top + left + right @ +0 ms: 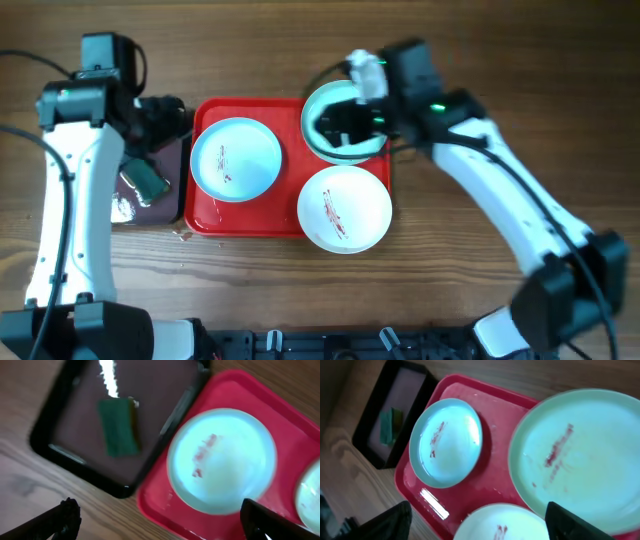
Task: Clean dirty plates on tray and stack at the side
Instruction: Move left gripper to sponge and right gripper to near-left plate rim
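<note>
With left jaws and right jaws both open, the right pair, when closing, is too high to push the far turquoise plate (570,455) off the tray (495,410).

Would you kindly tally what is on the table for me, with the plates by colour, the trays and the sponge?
Turquoise plates: 2
White plates: 1
Red trays: 1
Black trays: 1
Green sponges: 1
Total: 6

Two turquoise plates (447,442) (580,455), one white plate (502,527), one red tray (495,410), one black tray (75,405), one green sponge (118,427)
</note>
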